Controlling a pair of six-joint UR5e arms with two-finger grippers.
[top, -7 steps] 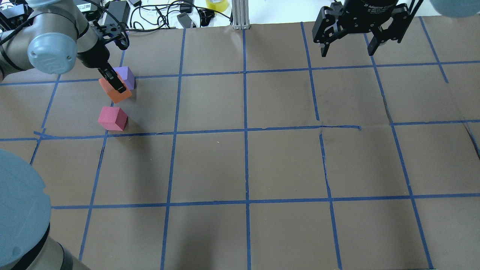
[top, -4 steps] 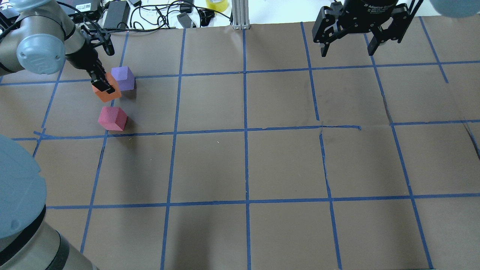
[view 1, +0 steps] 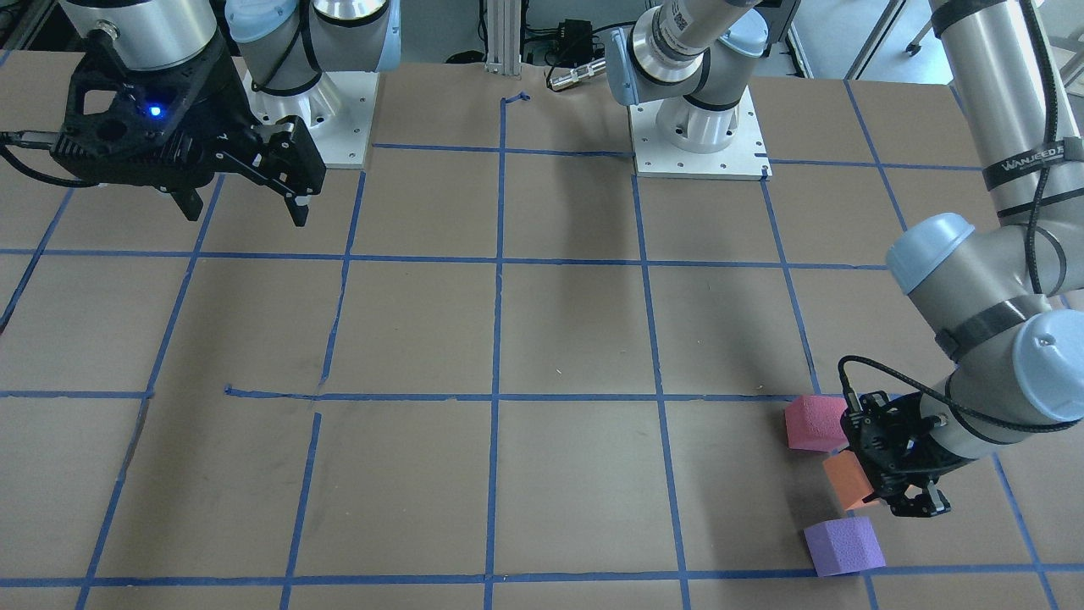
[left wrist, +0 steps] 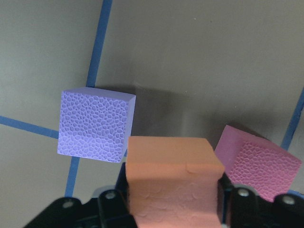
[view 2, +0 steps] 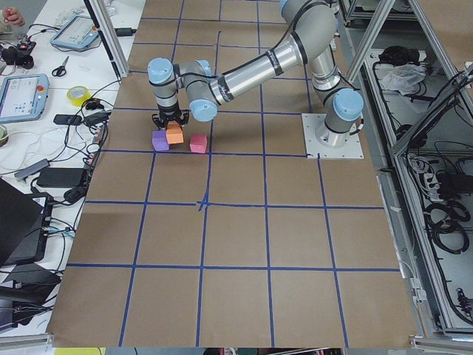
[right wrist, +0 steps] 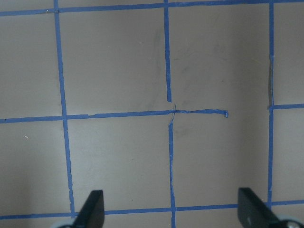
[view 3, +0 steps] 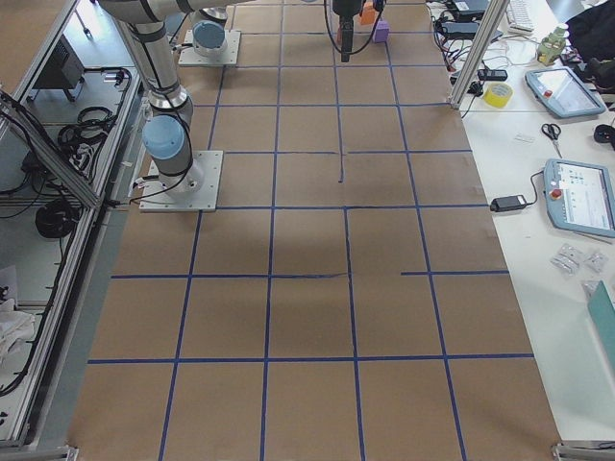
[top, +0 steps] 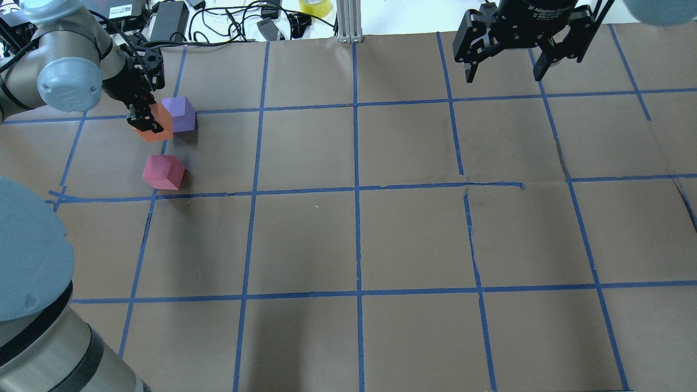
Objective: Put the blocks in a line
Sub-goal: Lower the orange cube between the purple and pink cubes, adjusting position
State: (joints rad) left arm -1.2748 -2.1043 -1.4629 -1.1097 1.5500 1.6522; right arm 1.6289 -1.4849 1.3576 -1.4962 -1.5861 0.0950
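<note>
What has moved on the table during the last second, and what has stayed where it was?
The left tool, shut on the orange block, carried it toward the robot's left and slightly farther from the robot. Nothing was newly grasped or let go. The purple block, the pinkish-red block and the open right tool stayed where they were.

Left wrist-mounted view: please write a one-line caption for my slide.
Left gripper holds the orange block between the purple block and the pinkish-red block.
</note>
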